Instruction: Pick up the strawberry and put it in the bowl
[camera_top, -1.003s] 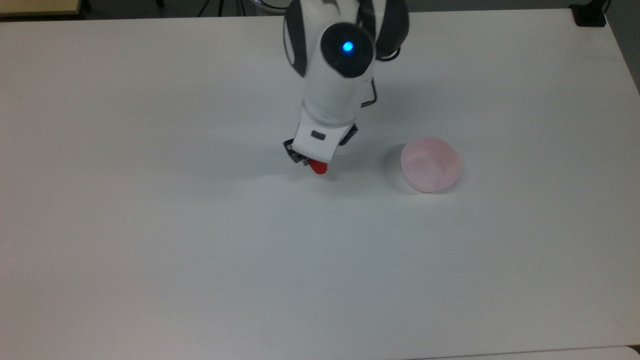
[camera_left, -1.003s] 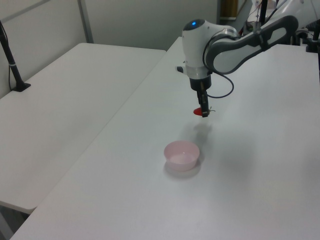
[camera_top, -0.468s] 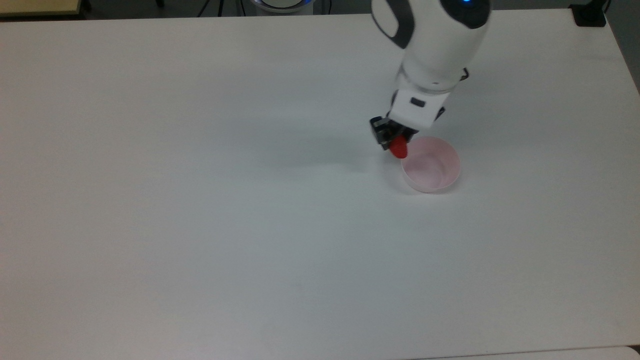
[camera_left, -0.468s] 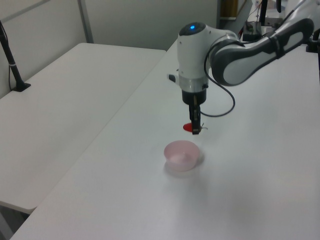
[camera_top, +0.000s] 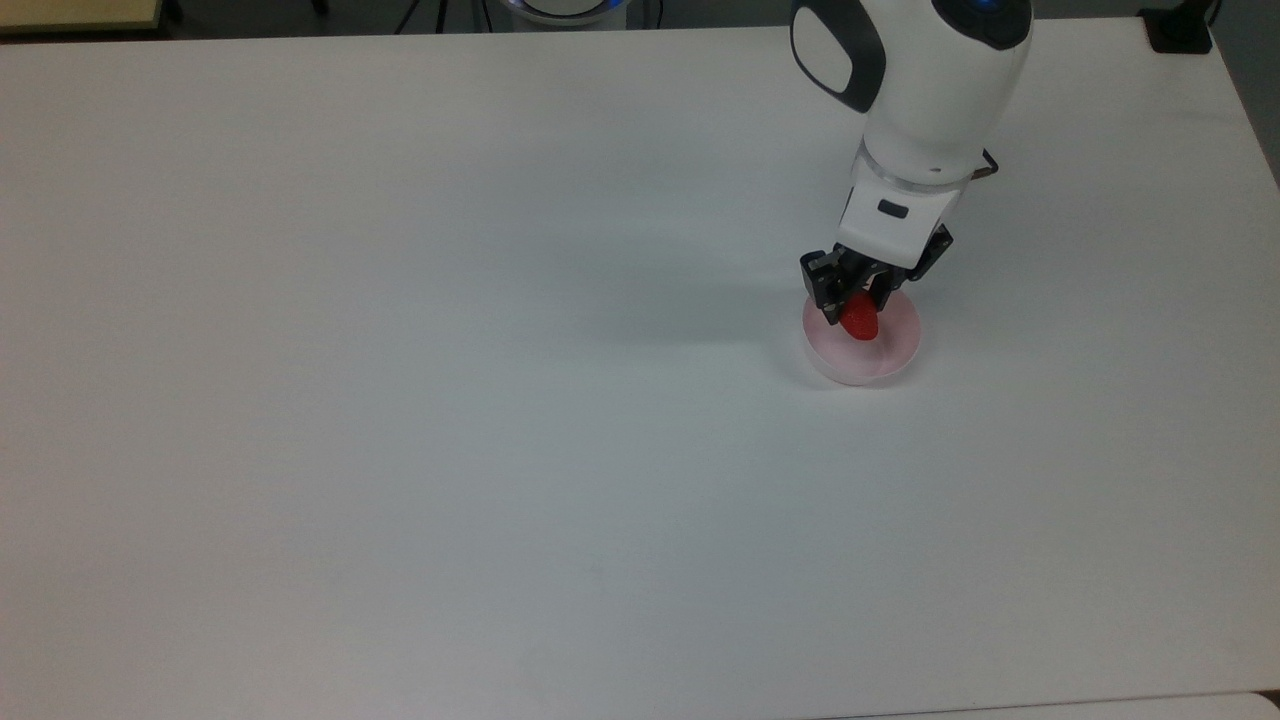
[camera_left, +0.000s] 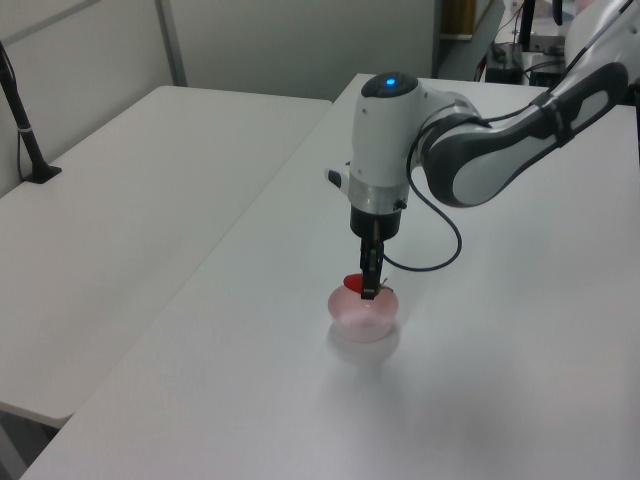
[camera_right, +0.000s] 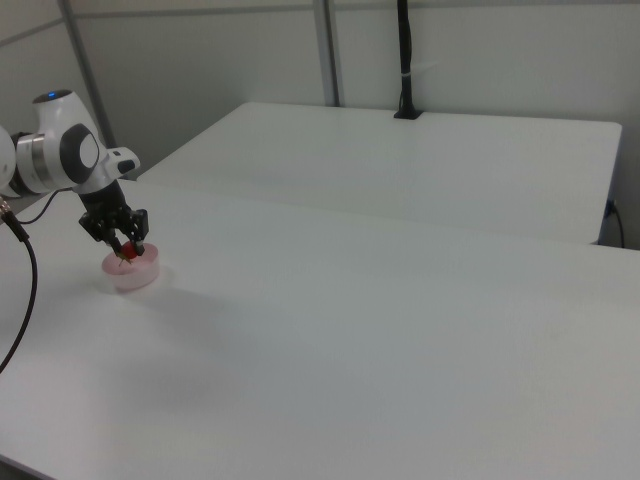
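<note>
The red strawberry (camera_top: 860, 324) hangs between the fingers of my gripper (camera_top: 857, 308), which is shut on it just over the pale pink bowl (camera_top: 900, 355). In the left view the strawberry (camera_left: 353, 283) sits at the height of the far rim of the bowl (camera_left: 365, 322), with the gripper (camera_left: 367, 290) pointing straight down. From the right view the gripper (camera_right: 126, 248) dips into the top of the bowl (camera_right: 130, 277), and the strawberry (camera_right: 124, 257) shows as a red spot inside it.
The bowl stands on a wide white table (camera_top: 400, 400). A black clamp (camera_top: 1180, 30) sits at the top view's top right corner. A second white table (camera_left: 130, 200) with a black post (camera_left: 25, 130) adjoins on the left view's left. A cable (camera_left: 445, 240) loops off the wrist.
The gripper carried the strawberry from mid-table toward the top view's right, reached the bowl's rim, then came over the bowl and lowered.
</note>
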